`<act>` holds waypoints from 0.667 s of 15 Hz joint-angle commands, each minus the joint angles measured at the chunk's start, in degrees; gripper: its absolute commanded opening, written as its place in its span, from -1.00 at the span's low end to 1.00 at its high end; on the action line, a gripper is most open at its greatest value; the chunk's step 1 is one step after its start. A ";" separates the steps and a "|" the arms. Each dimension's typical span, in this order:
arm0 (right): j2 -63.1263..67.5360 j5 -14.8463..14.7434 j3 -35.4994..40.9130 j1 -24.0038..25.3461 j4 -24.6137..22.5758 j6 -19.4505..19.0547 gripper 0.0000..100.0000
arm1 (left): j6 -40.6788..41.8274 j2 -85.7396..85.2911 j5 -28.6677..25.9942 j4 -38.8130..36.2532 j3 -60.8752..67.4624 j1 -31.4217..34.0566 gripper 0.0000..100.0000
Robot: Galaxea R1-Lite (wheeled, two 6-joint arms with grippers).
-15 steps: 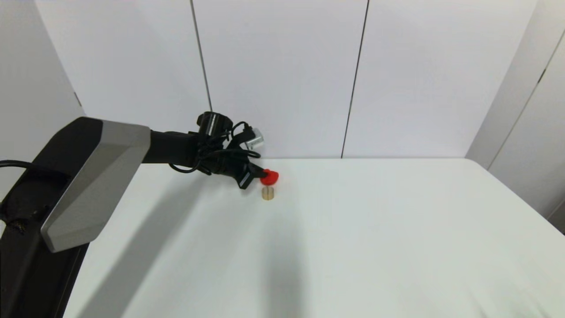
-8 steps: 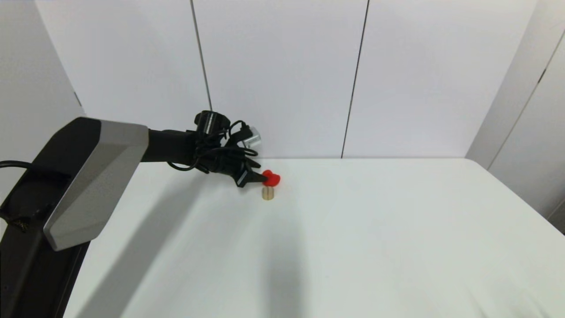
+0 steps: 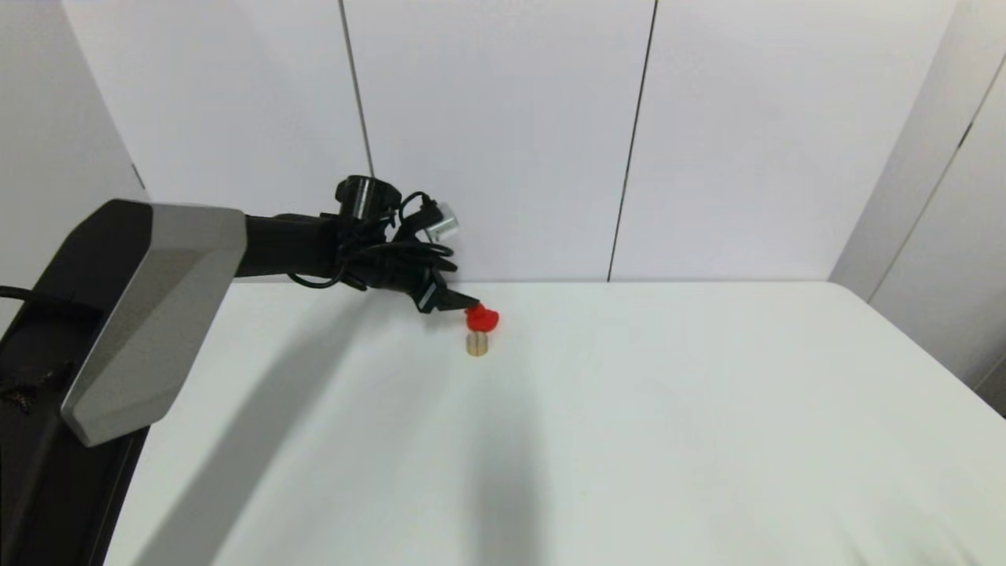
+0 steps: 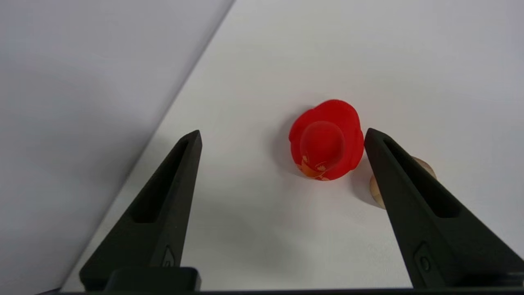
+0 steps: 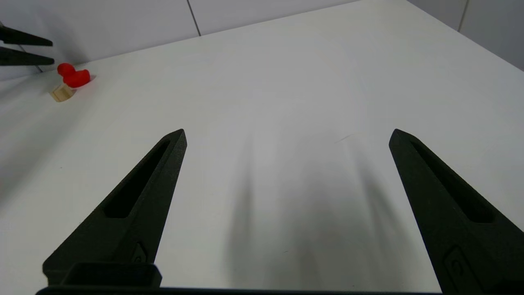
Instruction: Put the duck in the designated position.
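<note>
The duck (image 4: pixel 326 140) sits on the worktop (image 3: pixel 668 409), far back by the wall, right beside the little tan cylinder (image 3: pixel 476 344); I cannot tell if they touch. The cylinder is on the near side of the duck. The left end effector (image 3: pixel 469 303) hangs just above the duck, on its left. It is wide open and holds nothing. The duck lies nearer one fingertip (image 4: pixel 374 137) than the other. The right end effector (image 5: pixel 286 135) waits well away, open and empty too.

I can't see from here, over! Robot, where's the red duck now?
Left gripper open, above the duck. Duck on the table right beside the tan cylinder. Right gripper open, idle, far off. Nothing in the way.
</note>
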 commanded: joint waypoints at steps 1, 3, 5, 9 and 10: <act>0.07 0.01 0.00 0.01 0.00 0.07 1.00 | -0.07 -10.34 -0.26 2.12 4.02 1.98 1.00; 0.07 0.01 0.00 0.01 0.00 0.07 1.00 | -1.21 -18.69 -0.26 3.97 11.14 3.21 1.00; 0.07 0.01 0.00 0.01 0.00 0.07 1.00 | -3.94 -27.39 -0.17 3.97 19.13 3.91 1.00; 0.07 0.01 0.00 0.01 0.00 0.07 1.00 | -9.92 -44.53 0.44 3.61 36.01 4.18 1.00; 0.07 0.01 0.00 0.01 0.00 0.07 1.00 | -11.15 -48.66 1.76 3.44 39.17 4.62 1.00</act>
